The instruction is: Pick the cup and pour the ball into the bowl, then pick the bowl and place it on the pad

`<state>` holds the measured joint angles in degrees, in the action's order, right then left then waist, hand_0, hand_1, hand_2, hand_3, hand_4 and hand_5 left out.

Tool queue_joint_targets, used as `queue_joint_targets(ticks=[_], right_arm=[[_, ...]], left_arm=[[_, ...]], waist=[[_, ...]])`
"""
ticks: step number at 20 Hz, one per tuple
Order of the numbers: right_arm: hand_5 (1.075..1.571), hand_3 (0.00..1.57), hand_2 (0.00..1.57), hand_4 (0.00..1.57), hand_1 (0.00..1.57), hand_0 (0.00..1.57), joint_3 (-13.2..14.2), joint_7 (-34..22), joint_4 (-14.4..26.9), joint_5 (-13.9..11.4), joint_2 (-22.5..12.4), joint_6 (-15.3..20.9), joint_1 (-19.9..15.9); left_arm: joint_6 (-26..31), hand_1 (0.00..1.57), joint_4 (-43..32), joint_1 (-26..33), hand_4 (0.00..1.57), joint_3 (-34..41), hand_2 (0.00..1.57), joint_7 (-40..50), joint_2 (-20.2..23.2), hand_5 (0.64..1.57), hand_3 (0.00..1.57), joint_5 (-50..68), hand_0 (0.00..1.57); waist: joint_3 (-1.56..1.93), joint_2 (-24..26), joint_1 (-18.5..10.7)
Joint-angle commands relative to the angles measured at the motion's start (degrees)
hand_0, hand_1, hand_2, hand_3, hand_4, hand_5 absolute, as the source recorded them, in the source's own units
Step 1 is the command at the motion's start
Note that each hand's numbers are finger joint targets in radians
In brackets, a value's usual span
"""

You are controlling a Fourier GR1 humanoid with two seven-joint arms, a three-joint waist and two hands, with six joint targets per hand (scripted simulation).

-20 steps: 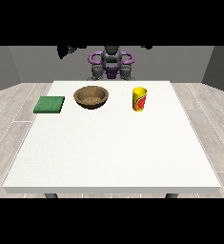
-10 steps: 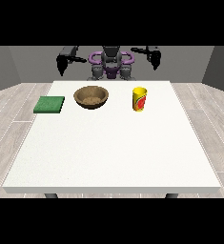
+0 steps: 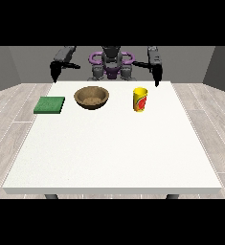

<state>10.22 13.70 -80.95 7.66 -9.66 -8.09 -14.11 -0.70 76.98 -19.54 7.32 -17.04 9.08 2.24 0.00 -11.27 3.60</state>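
With the yellow cup (image 3: 140, 99) right of centre, the bowl (image 3: 91, 97) beside it and the green pad (image 3: 50, 105) at left, both hands (image 3: 156, 76) (image 3: 54, 72) hang empty with fingers pointing straight down, so a careless sideways approach could topple the cup.

Arms: I see both raised, spread wide at the frame's top.
Robot hand at view's left (image 3: 54, 75): hangs pointing down.
Robot hand at view's right (image 3: 156, 76): hangs pointing down.
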Motion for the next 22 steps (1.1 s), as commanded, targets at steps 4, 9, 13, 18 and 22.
queue_joint_targets(ticks=[4,9,13,18,22], right_arm=[[1.563,0.00,0.00,0.00,0.00,0.00,2.6,3.2,3.7,2.3,-2.9,-3.8,-1.0],[1.562,0.00,0.00,0.00,0.00,0.00,4.0,5.5,8.2,3.2,-4.1,-4.5,-6.0],[1.558,0.00,0.00,0.00,0.00,0.00,6.8,6.7,9.0,6.3,-7.8,-9.4,-4.5],[1.559,0.00,0.00,0.00,0.00,0.00,5.8,10.9,13.8,3.4,-7.2,-9.1,-2.8],[1.562,0.00,0.00,0.00,0.00,0.00,5.1,7.5,10.6,4.7,-6.6,-8.4,-6.4]], left_arm=[[-1.2,0.00,-13.4,-2.2,0.00,2.3,0.00,-12.7,-0.5,1.246,0.00,-1.9,0.00],[-5.0,0.00,-19.2,-8.8,0.00,2.9,0.00,-14.4,-2.4,1.278,0.00,-2.5,0.00],[-3.4,0.00,-25.1,-6.8,0.00,4.6,0.00,-23.8,-2.1,1.267,0.00,-1.8,0.00],[-3.9,0.00,-31.1,-10.3,0.00,5.1,0.00,-23.5,-0.6,1.219,0.00,-2.2,0.00],[-16.8,1.29,-32.1,-10.5,0.79,4.1,1.57,-25.7,2.9,1.524,1.57,-10.8,1.29]], waist=[[-0.02,-1.8,2.0],[-0.02,-5.5,2.3],[-0.03,-6.9,3.8],[-0.01,-4.4,2.4],[0.03,-7.3,5.5]])
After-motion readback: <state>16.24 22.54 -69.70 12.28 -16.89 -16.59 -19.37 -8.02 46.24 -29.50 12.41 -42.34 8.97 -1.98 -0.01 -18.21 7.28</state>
